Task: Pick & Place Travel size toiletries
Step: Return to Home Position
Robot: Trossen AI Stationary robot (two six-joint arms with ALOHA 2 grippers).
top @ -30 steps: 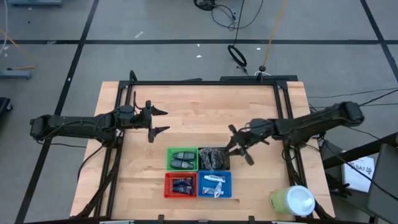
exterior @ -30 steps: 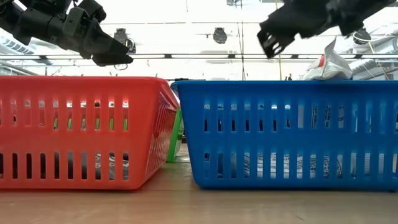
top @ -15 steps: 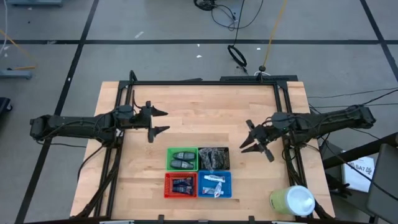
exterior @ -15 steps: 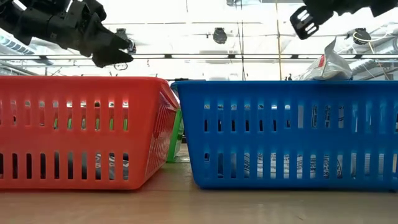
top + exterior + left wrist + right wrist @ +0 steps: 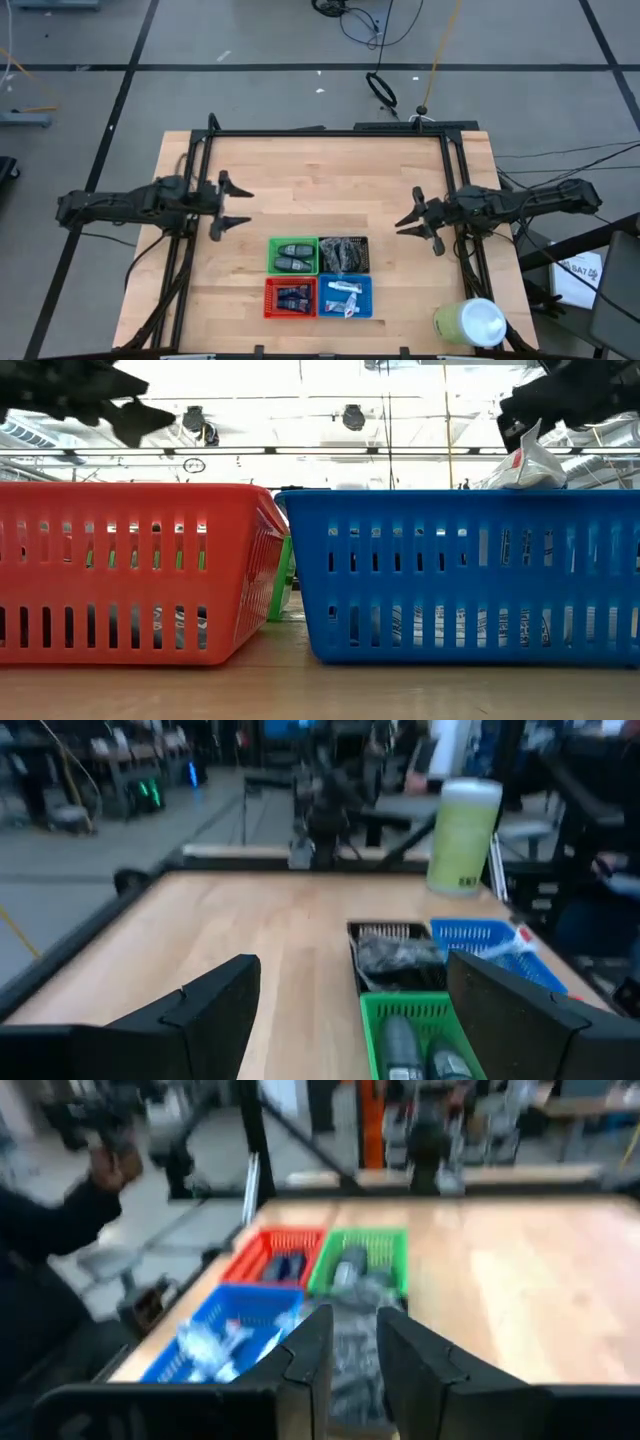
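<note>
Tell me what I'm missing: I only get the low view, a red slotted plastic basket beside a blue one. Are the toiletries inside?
Observer: Yes. From above, the red slotted plastic basket holds dark blue tubes; the blue basket holds white-and-blue tubes.
Operator: Anything behind them?
Observer: A green basket with two dark grey ovals and a black basket with dark mesh puffs.
Operator: And the grippers?
Observer: The left gripper and right gripper hang empty over bare wooden table, off to either side of the baskets.
</note>
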